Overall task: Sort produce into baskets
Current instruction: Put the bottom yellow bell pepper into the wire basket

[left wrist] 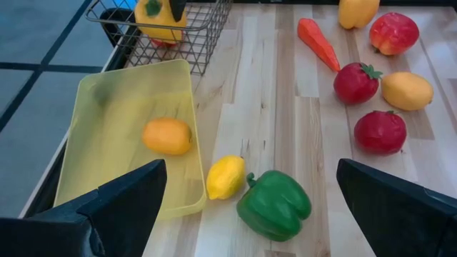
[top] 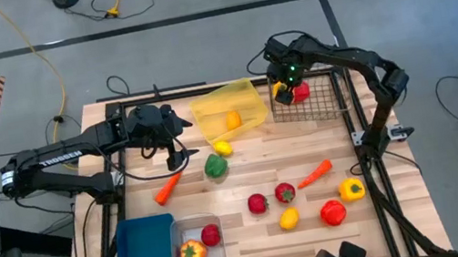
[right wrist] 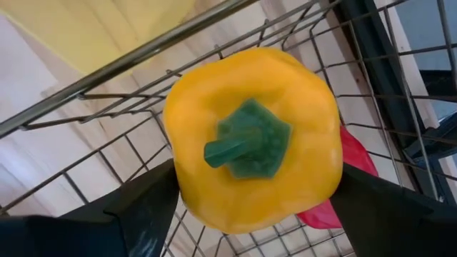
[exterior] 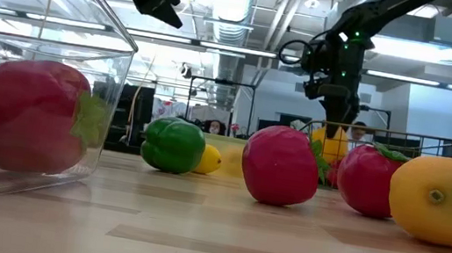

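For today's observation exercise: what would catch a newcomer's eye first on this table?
The yellow pepper between the right gripper fingers, over the wire basket at the far right corner. Then the green pepper mid-table, below the open left gripper.

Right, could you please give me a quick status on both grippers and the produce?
Right gripper over wire basket, fingers around yellow pepper; grip unclear. Left gripper open, empty, above lemon and green pepper. Nothing blocking.
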Controlling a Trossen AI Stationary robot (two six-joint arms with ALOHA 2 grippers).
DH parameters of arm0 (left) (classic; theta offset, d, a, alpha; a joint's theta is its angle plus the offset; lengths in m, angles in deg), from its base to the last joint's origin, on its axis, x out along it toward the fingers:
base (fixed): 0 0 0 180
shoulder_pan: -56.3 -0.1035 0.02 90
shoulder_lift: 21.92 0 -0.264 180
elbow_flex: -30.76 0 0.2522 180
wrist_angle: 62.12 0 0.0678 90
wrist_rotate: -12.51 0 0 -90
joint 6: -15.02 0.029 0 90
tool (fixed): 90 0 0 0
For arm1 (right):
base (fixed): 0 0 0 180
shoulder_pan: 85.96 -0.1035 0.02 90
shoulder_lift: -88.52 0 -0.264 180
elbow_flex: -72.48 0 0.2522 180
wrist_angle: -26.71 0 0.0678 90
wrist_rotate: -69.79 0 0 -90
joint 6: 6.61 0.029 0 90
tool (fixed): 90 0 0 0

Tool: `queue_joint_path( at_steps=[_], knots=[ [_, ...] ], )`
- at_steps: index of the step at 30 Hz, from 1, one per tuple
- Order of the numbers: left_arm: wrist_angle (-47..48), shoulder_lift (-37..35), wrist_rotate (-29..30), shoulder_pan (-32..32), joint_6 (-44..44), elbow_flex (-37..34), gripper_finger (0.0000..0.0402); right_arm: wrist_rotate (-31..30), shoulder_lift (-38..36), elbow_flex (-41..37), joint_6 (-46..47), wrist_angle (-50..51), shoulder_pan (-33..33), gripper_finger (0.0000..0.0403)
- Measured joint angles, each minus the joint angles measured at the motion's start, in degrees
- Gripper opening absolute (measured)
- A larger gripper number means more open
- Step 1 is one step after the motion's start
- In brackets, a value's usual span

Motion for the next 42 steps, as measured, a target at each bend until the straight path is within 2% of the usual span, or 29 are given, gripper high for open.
queue_joint_path(
  at_steps=[10, 14, 30, 42],
  knots=[
    [0.06, 0.00, 0.01, 0.02, -0.09, 0.00, 0.0399, -0.02, -0.05, 0.00, 0.17, -0.03, 0.02, 0.0369],
    [0.72, 0.00, 0.04, 0.02, -1.39, 0.00, 0.0399, -0.04, -0.05, 0.00, 3.91, -0.13, 0.02, 0.0369],
    [14.88, 0.00, 1.89, 0.04, -11.99, 0.00, 0.0399, -0.09, -0.05, 0.00, 5.16, -0.08, 0.02, 0.0369],
    [15.98, 0.00, 2.01, 0.02, -13.18, 0.00, 0.0399, -0.13, -0.05, 0.00, 1.68, 0.25, 0.02, 0.0390]
  ],
)
